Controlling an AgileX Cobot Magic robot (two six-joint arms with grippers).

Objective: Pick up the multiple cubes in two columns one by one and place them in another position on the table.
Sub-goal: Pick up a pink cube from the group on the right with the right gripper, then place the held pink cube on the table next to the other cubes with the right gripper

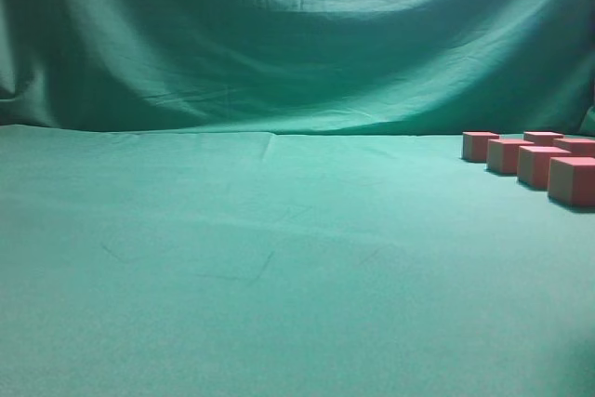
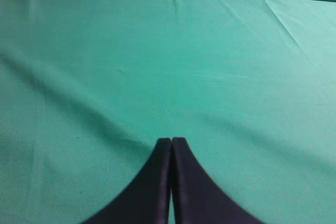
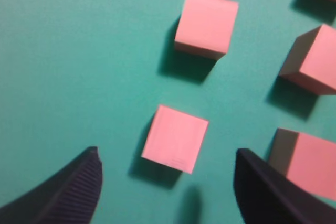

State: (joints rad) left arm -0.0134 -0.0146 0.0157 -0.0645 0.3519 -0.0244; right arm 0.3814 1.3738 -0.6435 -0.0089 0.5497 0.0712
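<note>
Several pink-red cubes stand in two columns on the teal table (image 1: pixel 232 258) at the far right of the exterior view; the nearest is cube (image 1: pixel 572 181), the farthest cube (image 1: pixel 480 145). Neither arm shows there. My right gripper (image 3: pixel 167 152) hangs open above the cubes. One cube (image 3: pixel 175 138) rests on the cloth just ahead of the gap between the dark fingers, touching neither. Another cube (image 3: pixel 206 23) lies beyond it, and the second column's cubes (image 3: pixel 315 59) are to the right. My left gripper (image 2: pixel 171 140) is shut and empty over bare cloth.
A draped green backdrop (image 1: pixel 297 34) rises behind the table. In the right wrist view a cube (image 3: pixel 310 163) lies close beside the right finger (image 3: pixel 252 182). Wrinkled cloth (image 2: pixel 157 66) fills the left wrist view.
</note>
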